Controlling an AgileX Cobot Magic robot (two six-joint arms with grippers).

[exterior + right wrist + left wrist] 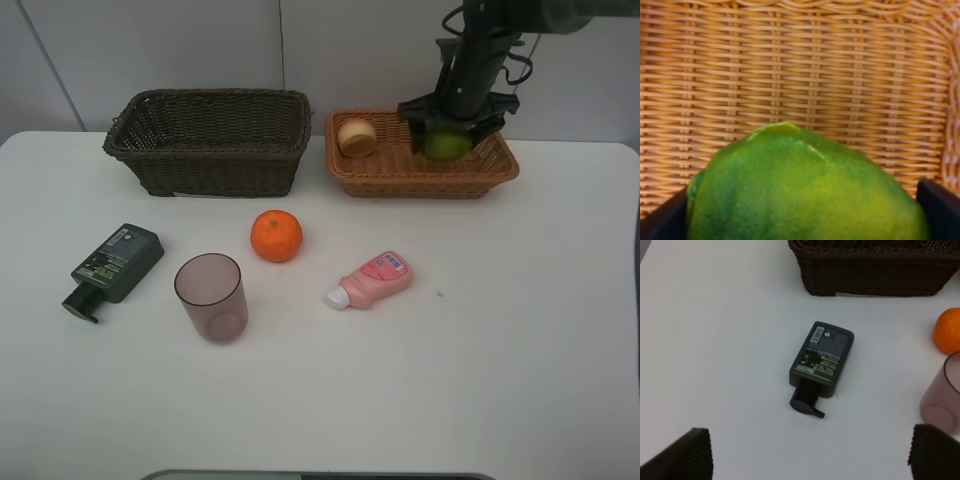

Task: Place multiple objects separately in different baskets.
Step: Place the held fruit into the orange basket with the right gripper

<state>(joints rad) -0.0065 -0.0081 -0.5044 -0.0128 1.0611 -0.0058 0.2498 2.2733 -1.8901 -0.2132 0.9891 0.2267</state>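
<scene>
My right gripper point(447, 140) is shut on the green fruit point(446, 145) point(805, 190), holding it just above the floor of the light orange-tan basket point(490, 175) point(790, 65). A tan and cream thing point(357, 137) lies at that basket's left end. The dark brown basket point(210, 145) point(875, 270) stands to the left with nothing visible in it. On the table lie the orange point(276, 235) point(947, 331), the mauve cup point(211, 296) point(942, 400), the pink bottle point(372, 279) and the dark green pump bottle point(112, 268) point(821, 365). My left gripper point(810, 460) is held open short of the pump bottle; its arm is out of the high view.
The white table point(480, 380) runs wide in front of the baskets. A white wall stands close behind the two baskets.
</scene>
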